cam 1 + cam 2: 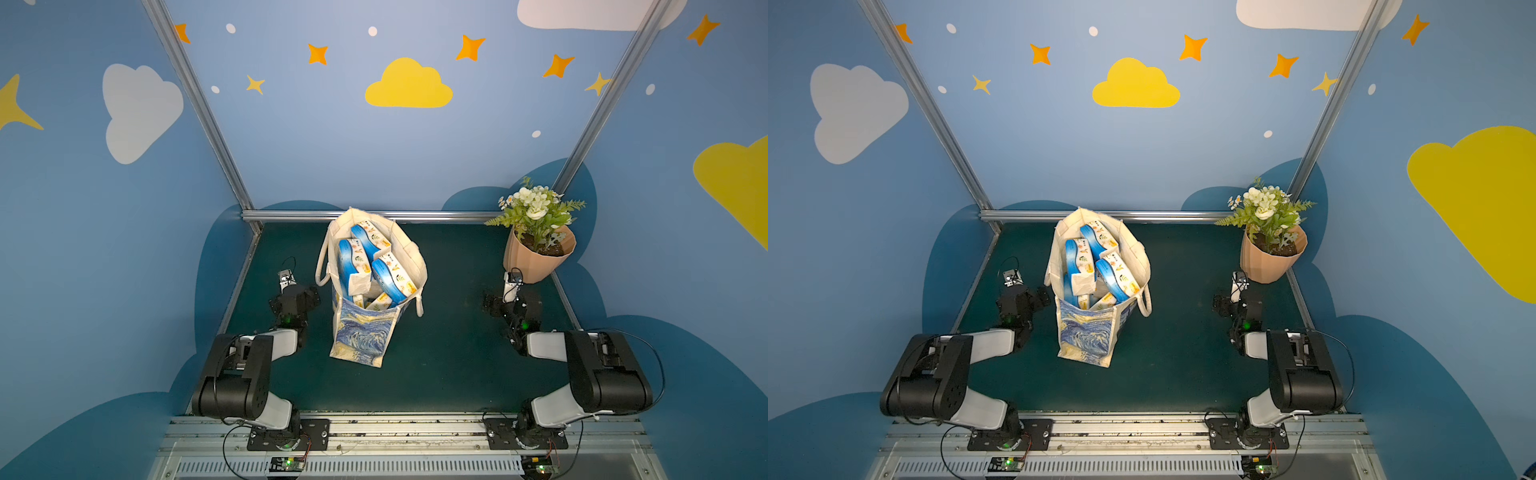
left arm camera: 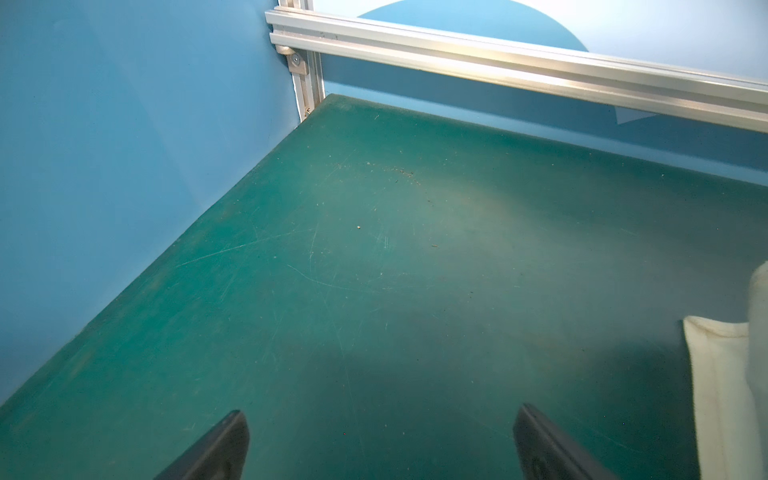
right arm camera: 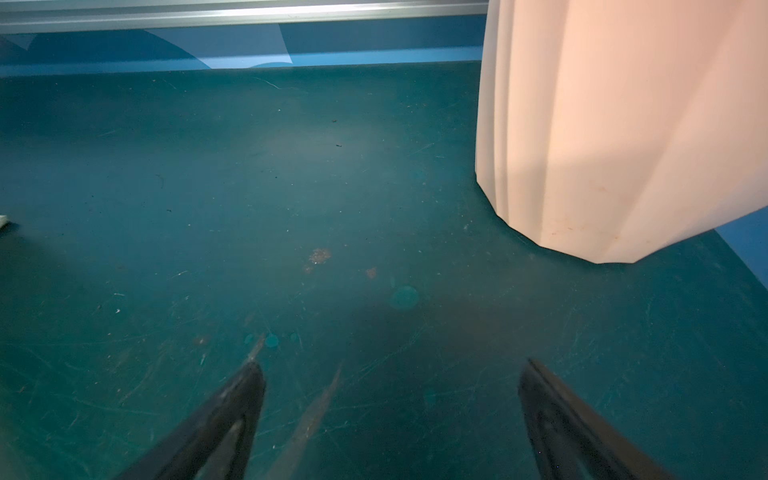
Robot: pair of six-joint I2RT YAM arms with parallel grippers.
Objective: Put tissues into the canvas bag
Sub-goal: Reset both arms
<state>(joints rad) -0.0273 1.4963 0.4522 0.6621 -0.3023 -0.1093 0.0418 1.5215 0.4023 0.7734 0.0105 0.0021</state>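
The canvas bag (image 1: 362, 332) (image 1: 1086, 334) stands upright in the middle of the green table in both top views, its mouth open. Several tissues (image 1: 365, 253) (image 1: 1096, 249), white packs with blue waves, fill it to the rim. My left gripper (image 1: 291, 291) (image 2: 380, 419) hovers low to the left of the bag. It is open, with only bare mat between its fingers. A cream edge of the bag (image 2: 715, 374) shows in the left wrist view. My right gripper (image 1: 509, 291) (image 3: 390, 374) sits to the right of the bag, open and empty.
A ribbed peach flowerpot (image 1: 536, 259) (image 3: 623, 124) with white flowers stands at the back right, just beyond my right gripper. Aluminium rails (image 1: 374, 215) (image 2: 498, 54) and blue walls close off the back and both sides of the table (image 1: 457, 353).
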